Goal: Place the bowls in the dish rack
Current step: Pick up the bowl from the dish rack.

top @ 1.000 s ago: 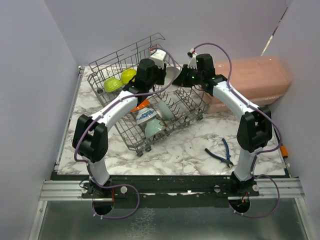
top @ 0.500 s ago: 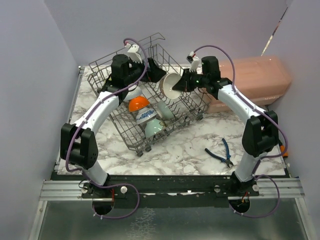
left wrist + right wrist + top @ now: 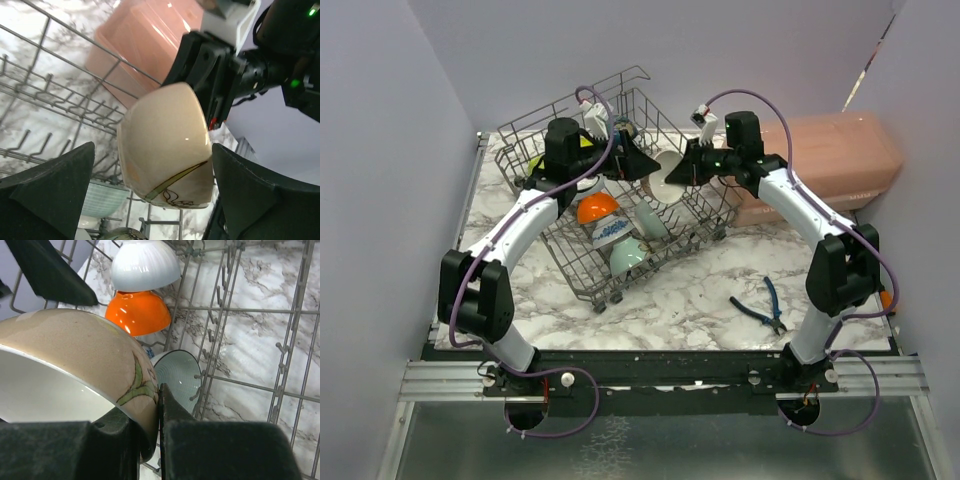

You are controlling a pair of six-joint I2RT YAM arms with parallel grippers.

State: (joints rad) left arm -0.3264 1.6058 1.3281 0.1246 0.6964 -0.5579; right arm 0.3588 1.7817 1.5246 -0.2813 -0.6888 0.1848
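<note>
Two arms meet over the dish rack, which lies askew toward 11 o'clock on the marble desk. The right hand is clenched on the rim of a beige bowl with a leaf pattern, one finger inside and one outside. The bowl hangs tipped on its side above the rack's 2 o'clock corner. The left hand is released, its fingers spread to either side of that bowl; whether either pad touches it cannot be told. In the rack below sit a white bowl, an orange bowl, a blue-patterned bowl and a teal bowl, dome-up or leaning between the tines. At the rack's 10 o'clock end, lime-yellow bowls are mostly hidden behind the left arm, so their number is unclear. A pink box lies at 2 o'clock, partly covered by the right arm. Blue pliers lie at 4 o'clock.
</note>
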